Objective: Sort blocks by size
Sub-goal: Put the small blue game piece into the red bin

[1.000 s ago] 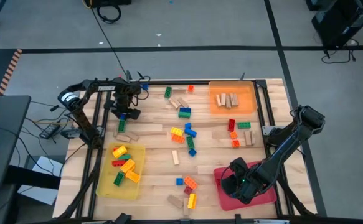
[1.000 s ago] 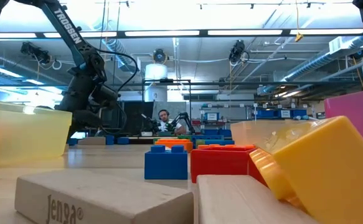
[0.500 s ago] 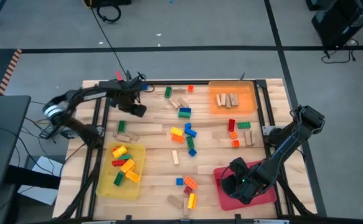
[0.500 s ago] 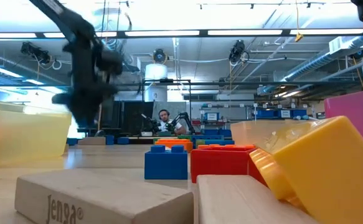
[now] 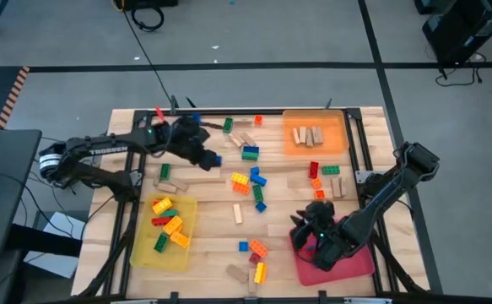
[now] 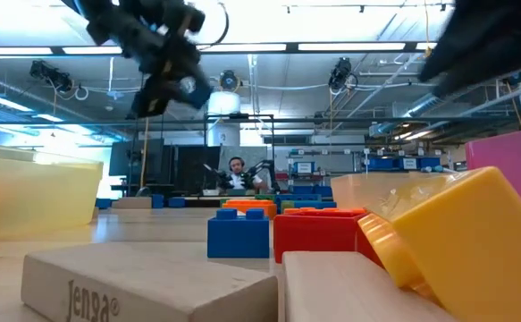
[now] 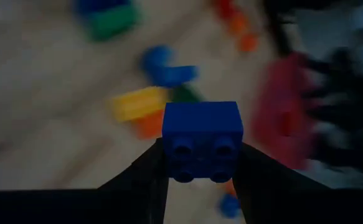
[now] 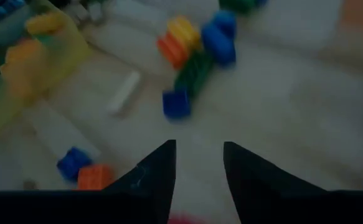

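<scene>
Your blue block (image 7: 202,140) sits clamped between the fingers (image 7: 145,177) of the left gripper (image 5: 210,158), studs facing the wrist camera. That gripper is lifted above the counter (image 5: 208,198), over the far-left part, just beside a long tan wooden block (image 5: 198,176) and near the green-and-blue stack (image 5: 250,153).

The rest of your blocks are spread across the counter. A cluster of yellow, orange, blue and green bricks (image 5: 250,184) lies mid-counter. Red, orange and green pieces (image 5: 320,176) lie below the orange tray (image 5: 337,137), which holds tan wooden blocks (image 5: 308,134). The yellow tray (image 5: 142,250) at the near left holds yellow, red, orange and green bricks (image 5: 168,224). Near the front edge you have a blue-and-orange pair (image 5: 253,247), a yellow brick (image 5: 260,272) and a tan piece (image 5: 237,273).

Your right gripper (image 5: 311,237) sits at the near right, at the inner edge of the red tray (image 5: 357,263). Its fingers (image 8: 159,173) stand partly apart with nothing between them, and a small blue brick (image 8: 176,103) lies on the counter well ahead of them.

In the low view, a Jenga-marked wooden block (image 6: 144,280), a blue brick (image 6: 239,234), a red brick (image 6: 317,234) and a big yellow brick (image 6: 466,243) fill the foreground. A person (image 6: 234,172) sits far back in the room.
</scene>
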`<state>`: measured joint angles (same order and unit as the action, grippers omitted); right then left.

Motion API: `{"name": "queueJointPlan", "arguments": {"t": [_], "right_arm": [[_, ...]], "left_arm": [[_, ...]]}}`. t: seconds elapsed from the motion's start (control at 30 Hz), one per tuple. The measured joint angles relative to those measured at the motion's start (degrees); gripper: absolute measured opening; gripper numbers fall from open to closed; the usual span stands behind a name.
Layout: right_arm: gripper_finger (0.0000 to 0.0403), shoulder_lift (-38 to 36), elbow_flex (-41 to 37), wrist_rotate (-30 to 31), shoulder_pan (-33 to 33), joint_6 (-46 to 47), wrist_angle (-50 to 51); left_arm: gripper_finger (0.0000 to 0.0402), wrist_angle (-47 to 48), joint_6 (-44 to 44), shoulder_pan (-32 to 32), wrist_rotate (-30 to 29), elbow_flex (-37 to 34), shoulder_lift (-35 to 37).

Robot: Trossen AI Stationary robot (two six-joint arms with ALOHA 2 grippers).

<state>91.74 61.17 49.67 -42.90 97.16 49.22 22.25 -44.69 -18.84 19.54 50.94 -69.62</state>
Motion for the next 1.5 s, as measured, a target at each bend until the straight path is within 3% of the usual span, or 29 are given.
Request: {"name": "queueJointPlan", "arguments": {"t": [0.23,0.53,0.7,0.87,1.07,1.33,1.5], "right_arm": [[0.0182,0.02,4.39,1.85,6.26,-25.46,-6.47],[0.0269,0.02,9.88,1.97,13.14,-72.35,-24.08],[0.0313,0.02,9.88,1.94,15.15,-88.85,-32.78],[0.0338,0.02,9.88,0.63,17.44,-93.21,-34.63],[0.0336,0.02,9.88,-4.38,20.67,-93.34,-36.91],[0.0305,0.02,9.88,-11.71,23.94,-92.13,-39.86],[0.0251,0.02,9.88,-13.18,24.97,-91.19,-41.04]], "left_arm": [[0.0154,-19.03,-10.13,6.49,5.17,0.0,-3.88],[0.0154,-38.34,-18.53,9.56,13.75,0.0,-12.88],[0.0154,-46.86,-21.67,10.53,20.19,0.0,-16.17],[0.0154,-50.43,-23.1,11.26,22.61,0.02,-16.88],[0.0154,-51.22,-23.14,11.79,23.64,0.02,-16.88],[0.0156,-51.31,-22.89,11.72,23.62,0.02,-16.88],[0.0157,-51.24,-21.31,11.7,23.51,0.02,-16.88]]}}
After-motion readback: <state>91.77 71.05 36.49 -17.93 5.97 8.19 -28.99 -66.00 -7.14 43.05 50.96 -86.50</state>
